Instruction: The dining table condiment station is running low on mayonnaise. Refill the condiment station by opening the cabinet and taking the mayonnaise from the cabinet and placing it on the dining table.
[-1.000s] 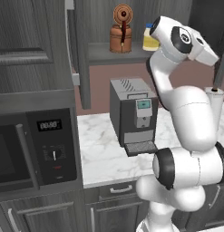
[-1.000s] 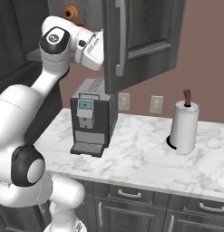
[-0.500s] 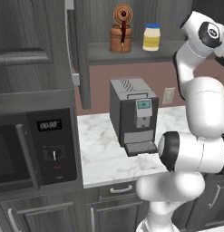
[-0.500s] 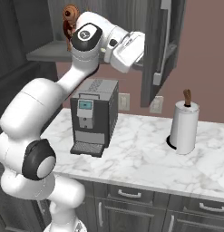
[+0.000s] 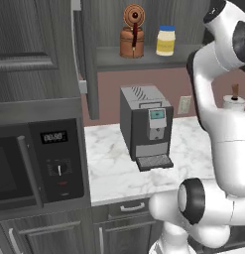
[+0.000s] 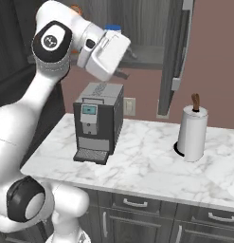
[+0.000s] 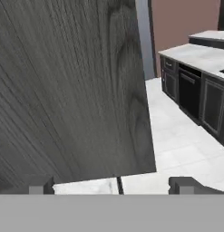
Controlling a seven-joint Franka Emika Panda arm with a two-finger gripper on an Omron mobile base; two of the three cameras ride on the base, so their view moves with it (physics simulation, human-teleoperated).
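The cabinet [image 5: 89, 59] stands open, its doors swung out to either side. On its shelf the mayonnaise [image 5: 165, 40], a pale yellow jar with a blue lid, stands to the right of a copper kettle [image 5: 133, 32]. In the right base view, only the mayonnaise's blue lid [image 6: 112, 27] peeks over my hand. My gripper [image 6: 127, 65] hangs open and holds nothing, in front of the shelf and left of the right door [image 6: 174, 52]. In the hand view the gripper [image 7: 113, 186] faces the door's dark wood grain [image 7: 72, 90] at close range. The dining table is out of view.
A coffee machine [image 5: 146, 126] sits on the marble counter [image 6: 147, 166] under the cabinet, with a paper towel roll [image 6: 192, 133] to its right. A microwave [image 5: 39, 158] stands at the left. The hand view takes in the floor and a marble-topped run of dark base cabinets [image 7: 199, 86].
The right door has swung further open. My hand has moved right and out toward the front, and stayed open throughout.
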